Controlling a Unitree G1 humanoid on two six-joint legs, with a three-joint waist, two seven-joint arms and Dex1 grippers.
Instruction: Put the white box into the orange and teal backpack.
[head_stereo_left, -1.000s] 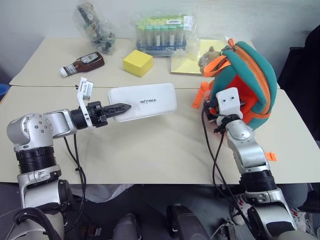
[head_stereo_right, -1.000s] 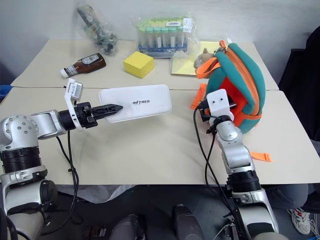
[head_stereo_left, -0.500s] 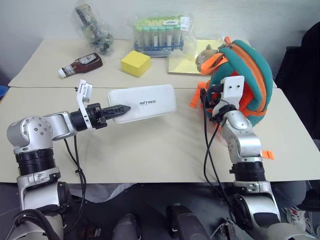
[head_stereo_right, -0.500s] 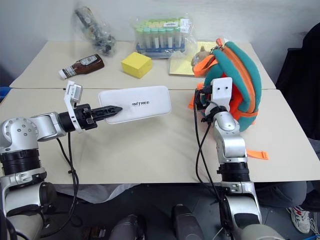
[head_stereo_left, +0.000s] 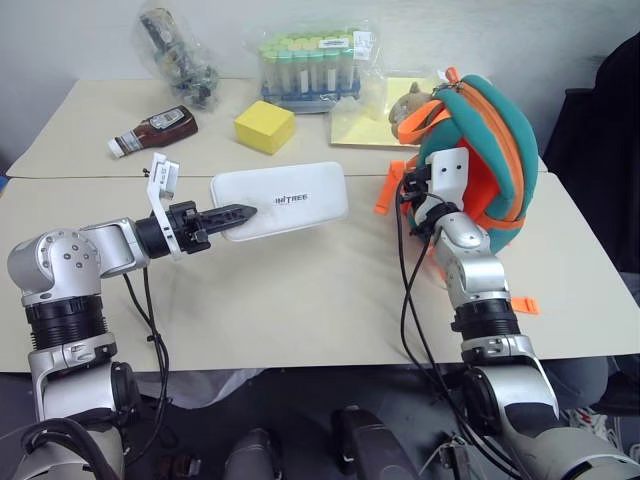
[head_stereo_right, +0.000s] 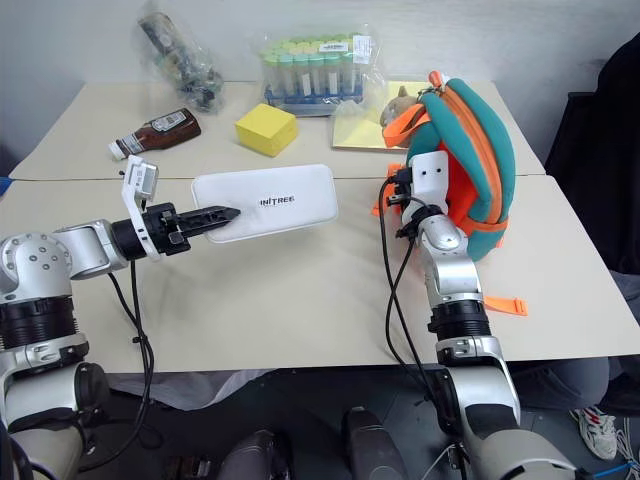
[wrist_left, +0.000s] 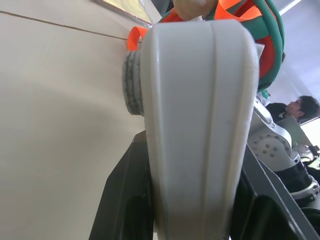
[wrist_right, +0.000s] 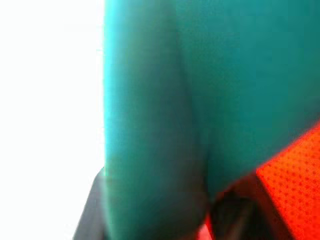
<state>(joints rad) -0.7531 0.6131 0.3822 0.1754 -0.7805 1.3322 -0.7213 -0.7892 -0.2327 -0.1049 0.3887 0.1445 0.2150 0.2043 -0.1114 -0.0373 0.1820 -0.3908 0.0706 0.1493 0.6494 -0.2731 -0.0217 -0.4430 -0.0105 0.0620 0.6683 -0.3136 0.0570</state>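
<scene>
Item count: one white box (head_stereo_left: 280, 200). One orange and teal backpack (head_stereo_left: 495, 150), with one tan plush animal (head_stereo_left: 408, 101) attached. One yellow cube block (head_stereo_left: 264, 126). One brown sauce bottle (head_stereo_left: 153, 131), lying on its side. One clear bag of capped tubes (head_stereo_left: 312, 68); the tubes stand in rows too tightly packed for an exact count. One clear bag of dark mixed parts (head_stereo_left: 175, 55); its contents cannot be counted. One yellow sheet (head_stereo_left: 362, 118). Two tabletops (head_stereo_left: 300, 290), butted edge to edge.
</scene>
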